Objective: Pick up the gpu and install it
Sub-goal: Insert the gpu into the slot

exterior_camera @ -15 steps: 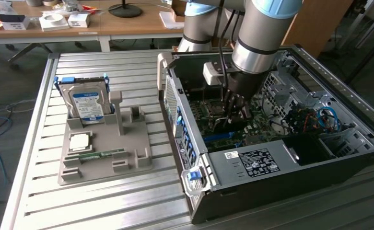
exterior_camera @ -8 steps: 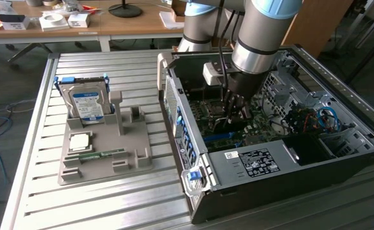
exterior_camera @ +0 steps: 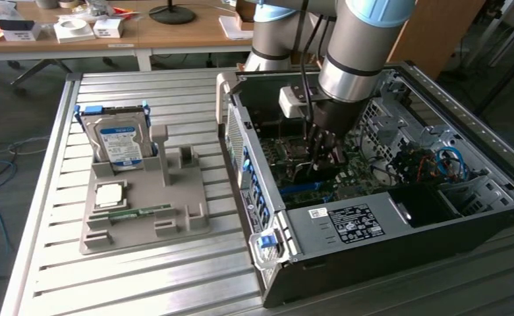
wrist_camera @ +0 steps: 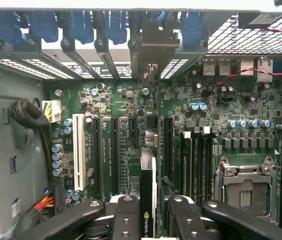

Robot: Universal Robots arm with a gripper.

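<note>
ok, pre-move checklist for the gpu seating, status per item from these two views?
1. gpu in gripper: ok, held edge-on between the fingers.
2. Gripper inside the open computer case: ok, it hangs over the motherboard.
3. Card lined up with a slot: cannot tell; it runs parallel to the slots, beside the long dark ones.
4. Card bracket at the rear opening: ok, its metal end reaches the blue slot latches.
5. Card seated: not ok, fingers clamp it.
6. Cables clear: ok, the cable bundle lies off to one side.
</note>
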